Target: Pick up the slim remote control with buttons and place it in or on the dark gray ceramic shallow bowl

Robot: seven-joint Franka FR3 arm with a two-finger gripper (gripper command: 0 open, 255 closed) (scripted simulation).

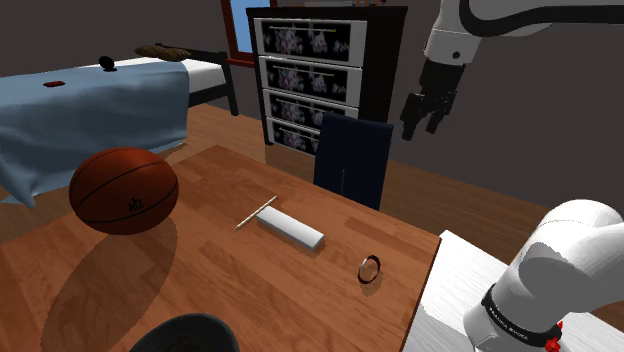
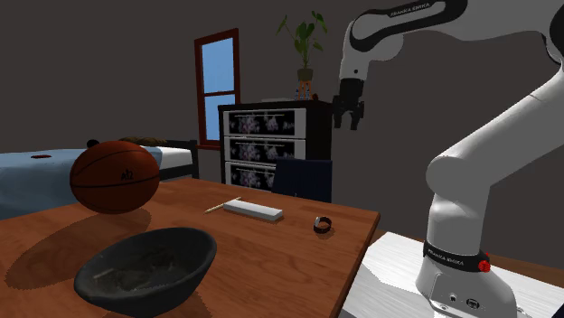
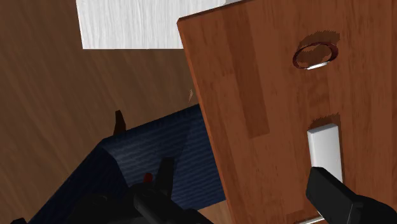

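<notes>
Dark bowl (image 2: 145,266) lies apart from white remote (image 2: 253,210).

Wooden table (image 1: 300,290), basketball (image 1: 124,191), remote (image 1: 291,229), stick (image 1: 255,213), ring (image 1: 369,268), bowl (image 2: 155,293)

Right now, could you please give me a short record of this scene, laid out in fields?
hand: open, empty, raised high over the table's far edge
remote: white slab, flat on table, untouched
bowl: dark grey, on table, remote not in it
other items on table: basketball, ring, thin stick beside remote
</notes>
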